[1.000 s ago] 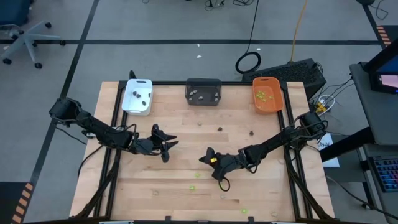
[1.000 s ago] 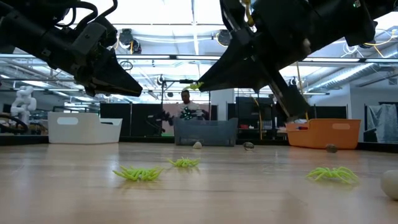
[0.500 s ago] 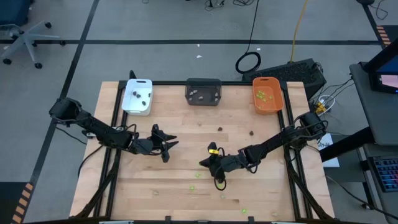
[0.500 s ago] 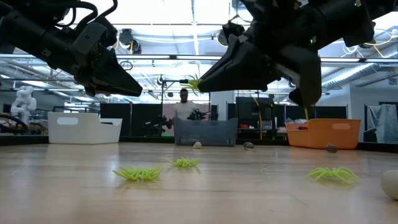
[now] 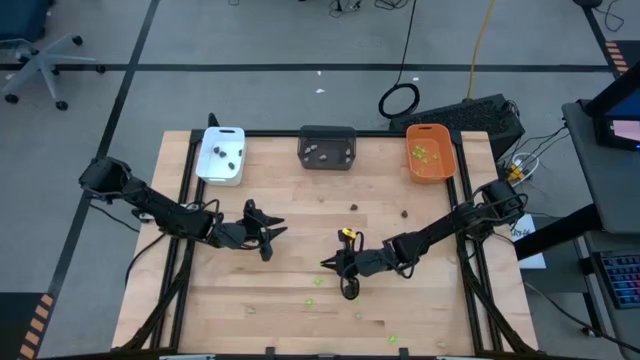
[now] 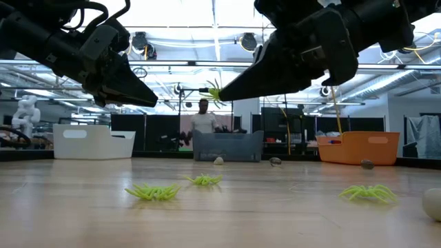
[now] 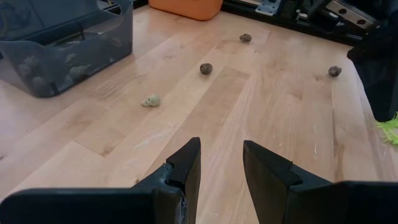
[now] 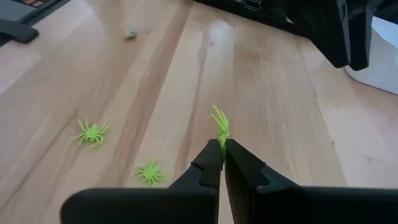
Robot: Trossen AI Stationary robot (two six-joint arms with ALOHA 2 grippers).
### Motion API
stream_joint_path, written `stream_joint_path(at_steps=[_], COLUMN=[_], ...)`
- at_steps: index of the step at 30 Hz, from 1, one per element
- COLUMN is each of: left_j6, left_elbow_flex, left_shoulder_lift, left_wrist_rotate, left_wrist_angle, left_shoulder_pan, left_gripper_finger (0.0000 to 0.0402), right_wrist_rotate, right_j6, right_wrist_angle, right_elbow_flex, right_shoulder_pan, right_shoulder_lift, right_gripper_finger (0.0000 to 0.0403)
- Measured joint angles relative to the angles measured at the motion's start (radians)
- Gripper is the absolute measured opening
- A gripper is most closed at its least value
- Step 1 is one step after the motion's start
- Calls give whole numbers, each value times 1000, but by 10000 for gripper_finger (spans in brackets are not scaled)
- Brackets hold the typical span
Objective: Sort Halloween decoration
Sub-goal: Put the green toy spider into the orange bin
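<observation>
Above the middle of the bench, a small lime-green plastic spider point(image 8: 219, 127) hangs pinched at the very tips of the right gripper point(image 5: 346, 262), whose jaws are fully closed on it; in the low view the spider point(image 6: 215, 91) is well clear of the wood. The orange rectangular plastic tray point(image 5: 430, 157), which already has green pieces in it, lies at the far right corner of the bench, back along the right arm's own side, so the carry looks to be away from centre and toward the far edge. The right arm is clearly the nearer one for that tray.

The left gripper point(image 5: 264, 236) hovers left of centre, jaws partly apart and holding nothing; its wrist view shows bare wood between the fingers point(image 7: 186, 167).

More green spiders lie on the near part of the bench point(image 6: 154, 192), point(image 6: 203, 180), point(image 6: 369, 193), near the right gripper. Small dark brown-black lumps point(image 7: 206, 68), point(image 7: 245, 38) and a pale beige-grey skull-like piece point(image 7: 150, 100) sit toward the far side, in front of the dark grey rectangular tray point(image 5: 327, 148). The white rectangular tray point(image 5: 221, 156) stands at the far left with a few dark pieces inside.

The bench point(image 5: 300, 320) is a light wooden slab with a black frame. Beyond it the room is an open lab; a person point(image 6: 202, 118) stands behind the grey tray.
</observation>
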Motion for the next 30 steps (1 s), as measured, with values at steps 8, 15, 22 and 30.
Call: stream_joint_path(at_steps=[8,15,22,30], left_j6=[0,5,5,-1], left_elbow_flex=[0,0,0,0], left_shoulder_lift=[0,0,0,0], left_wrist_rotate=[7,7,8,9], left_wrist_angle=[-1,-4,-3,-3], left_shoulder_pan=[0,0,0,0], left_gripper_finger=[118,118,118,118], right_wrist_rotate=[1,3,4,2], right_j6=[2,-7,-2,41], right_wrist_angle=[-235,-593,-858,-1062], right_elbow_flex=[0,0,0,0], right_shoulder_pan=[-35,-170,-439,-801], right_shoulder_lift=[-132,-348,-520,-587], right_gripper_finger=[0,0,0,0])
